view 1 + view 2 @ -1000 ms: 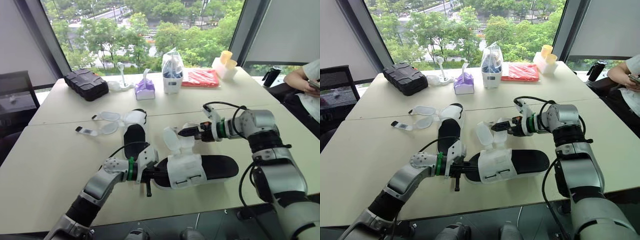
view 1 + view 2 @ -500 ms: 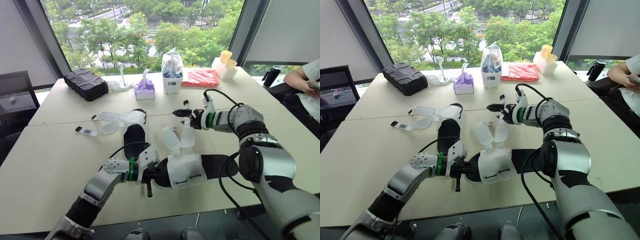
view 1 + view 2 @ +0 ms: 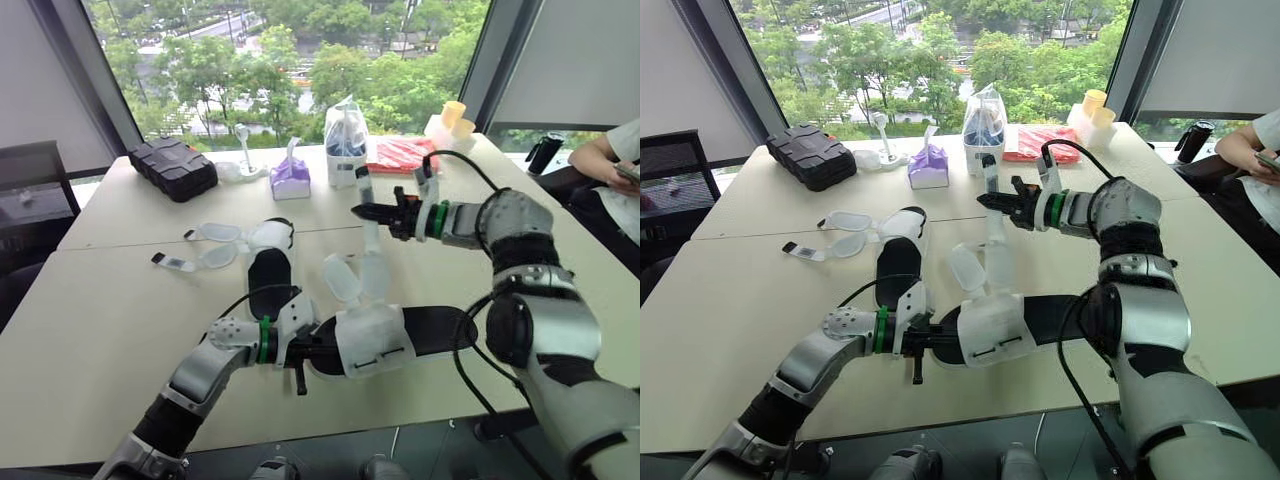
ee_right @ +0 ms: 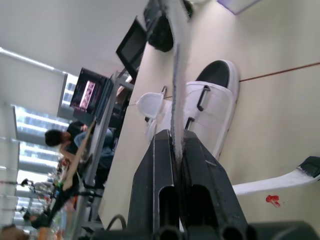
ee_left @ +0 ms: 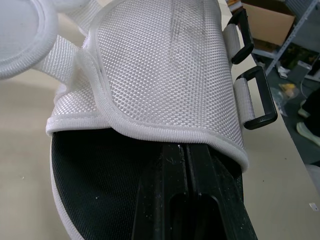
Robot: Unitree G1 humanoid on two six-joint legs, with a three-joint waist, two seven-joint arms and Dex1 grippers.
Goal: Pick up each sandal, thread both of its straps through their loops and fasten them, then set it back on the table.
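The near sandal [image 3: 430,330], black sole with a white mesh upper [image 5: 160,65], lies at the table's front. My left gripper [image 3: 300,352] is shut, its fingers [image 5: 195,200] resting on the insole under the upper at the toe end. Two black loops [image 5: 255,95] hang at the upper's side. My right gripper [image 3: 362,212] is shut on one white strap [image 3: 371,240] and holds it stretched up above the sandal; the strap [image 4: 177,60] runs out between the fingers. The other strap [image 3: 340,278] stands loose. A second sandal [image 3: 268,265] lies to the left, straps [image 3: 215,235] spread open.
Along the far edge stand a black case [image 3: 172,167], a purple tissue box [image 3: 290,180], a white bagged container [image 3: 344,145], a red packet [image 3: 402,155] and yellow cups [image 3: 450,122]. A person [image 3: 615,160] sits at the right, beside a black bottle [image 3: 542,152].
My right gripper went from open beside the strap to shut on it, then rose and drew the strap up and away from the sandal. The left gripper has stayed put.
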